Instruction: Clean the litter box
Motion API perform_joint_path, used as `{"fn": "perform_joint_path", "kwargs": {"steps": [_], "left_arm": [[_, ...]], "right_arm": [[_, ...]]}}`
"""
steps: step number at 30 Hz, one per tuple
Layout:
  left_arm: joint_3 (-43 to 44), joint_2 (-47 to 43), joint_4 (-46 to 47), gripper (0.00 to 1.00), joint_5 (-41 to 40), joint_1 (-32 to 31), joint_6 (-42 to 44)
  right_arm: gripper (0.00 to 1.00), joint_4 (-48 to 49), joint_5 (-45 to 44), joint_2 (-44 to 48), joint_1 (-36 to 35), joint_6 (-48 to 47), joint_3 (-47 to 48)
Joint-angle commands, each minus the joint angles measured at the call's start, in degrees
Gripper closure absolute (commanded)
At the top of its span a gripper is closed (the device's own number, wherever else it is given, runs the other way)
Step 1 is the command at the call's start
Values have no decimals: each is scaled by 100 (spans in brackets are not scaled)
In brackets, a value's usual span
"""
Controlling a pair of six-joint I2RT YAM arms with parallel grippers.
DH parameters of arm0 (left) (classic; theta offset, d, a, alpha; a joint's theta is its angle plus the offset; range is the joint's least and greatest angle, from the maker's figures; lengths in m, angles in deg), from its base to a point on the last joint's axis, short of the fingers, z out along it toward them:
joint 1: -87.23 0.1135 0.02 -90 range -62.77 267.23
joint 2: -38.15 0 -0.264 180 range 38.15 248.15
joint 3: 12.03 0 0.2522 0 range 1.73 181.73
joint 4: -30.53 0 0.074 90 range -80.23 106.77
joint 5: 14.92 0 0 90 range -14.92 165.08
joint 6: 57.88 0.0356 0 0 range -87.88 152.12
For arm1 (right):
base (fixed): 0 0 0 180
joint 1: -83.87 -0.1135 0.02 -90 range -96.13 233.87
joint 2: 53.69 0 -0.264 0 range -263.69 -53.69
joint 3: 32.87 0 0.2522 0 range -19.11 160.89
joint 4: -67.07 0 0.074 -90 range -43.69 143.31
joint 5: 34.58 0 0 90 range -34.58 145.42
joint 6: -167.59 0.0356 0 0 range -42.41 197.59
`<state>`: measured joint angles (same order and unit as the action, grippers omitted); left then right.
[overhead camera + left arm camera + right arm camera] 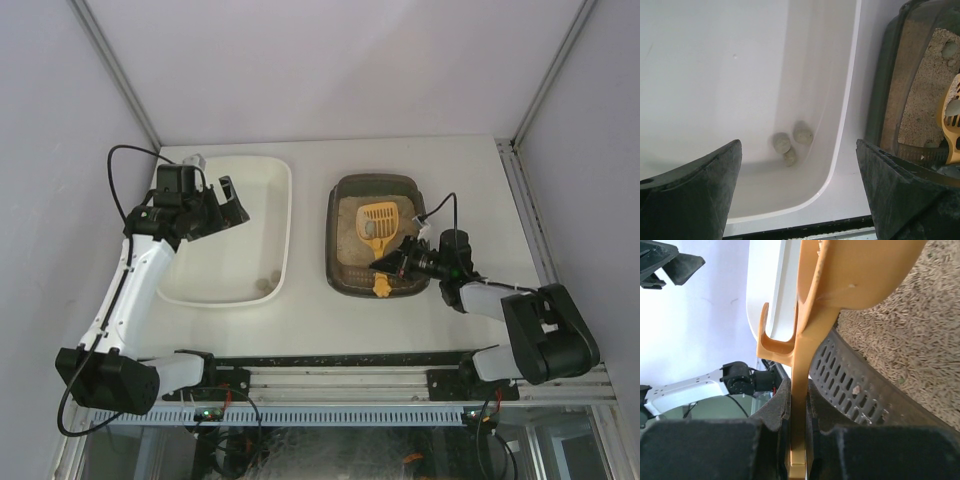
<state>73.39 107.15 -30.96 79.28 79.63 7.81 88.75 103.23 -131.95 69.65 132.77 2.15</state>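
So that the yellow scoop (378,222) can dig, then tip into the white tub (283,215) alongside, I have my right gripper (388,263) pinched tight on its handle over the litter box (338,195), which sits to the tub's right, with my left gripper (226,204) hanging wide open and empty.

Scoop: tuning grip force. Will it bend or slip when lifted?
Probably stiff: the scoop handle runs straight from the shut right gripper. Likely light, being slotted plastic. It may pivot, pinched only on flat faces.

My fingers (695,195) are matte black, wedge-shaped, rough-surfaced. Behind them my left arm (135,280) and right arm (495,297) wear white shells, black joint housings, and looping black cables (125,148).
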Motion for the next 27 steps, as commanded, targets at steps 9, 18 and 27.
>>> {"fn": "perform_joint_path", "kwargs": {"steps": [9, 18, 27], "left_arm": [[20, -17, 136, 0, 37, -39, 85], [-2, 42, 138, 0, 64, -48, 136], [-36, 27, 149, 0, 92, -46, 164]], "right_arm": [[100, 59, 223, -350, -151, 33, 397], [100, 196, 294, -596, -78, 140, 545], [100, 913, 412, -983, 1, 618, 530]]}}
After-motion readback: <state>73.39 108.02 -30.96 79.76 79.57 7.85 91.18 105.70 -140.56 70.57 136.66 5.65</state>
